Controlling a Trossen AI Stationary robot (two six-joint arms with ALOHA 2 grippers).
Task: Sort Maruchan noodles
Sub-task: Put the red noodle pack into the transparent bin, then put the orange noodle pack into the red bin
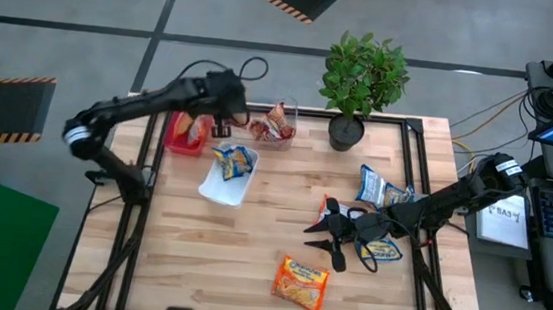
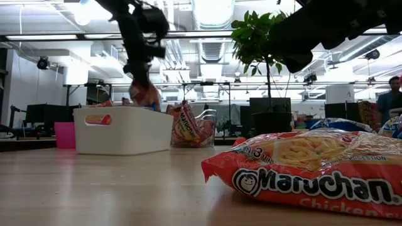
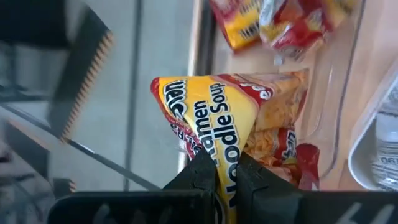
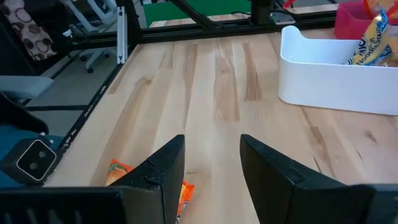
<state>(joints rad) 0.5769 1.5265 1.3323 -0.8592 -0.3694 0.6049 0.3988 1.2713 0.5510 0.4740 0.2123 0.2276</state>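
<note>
My left gripper (image 1: 225,122) (image 3: 227,167) is near the table's far left corner, between the red tray (image 1: 173,138) and the clear tray (image 1: 288,136). It is shut on a yellow-and-orange Maruchan packet (image 3: 211,106) (image 2: 146,94). Red-brown packets (image 1: 275,123) lie in the clear tray, orange ones (image 1: 193,128) in the red tray, and a blue-and-yellow one (image 1: 236,161) in the white tray (image 1: 215,188). My right gripper (image 1: 327,238) (image 4: 211,146) is part open well above the table's right middle. An orange packet (image 1: 300,283) lies flat toward the near edge from it. My left gripper pinches the yellow-and-orange packet between its two fingers at one narrow end (image 3: 225,177). The fingers come from above, pointing down. The packet hangs below them, as the low view shows. The white tray hides its lower end there.
Loose packets lie on the right half: blue-and-yellow ones (image 1: 378,187) (image 1: 383,251) and a red one (image 1: 327,210) close to my right gripper. A potted plant (image 1: 361,82) stands at the far edge. Bare wood (image 1: 187,258) lies at the near left.
</note>
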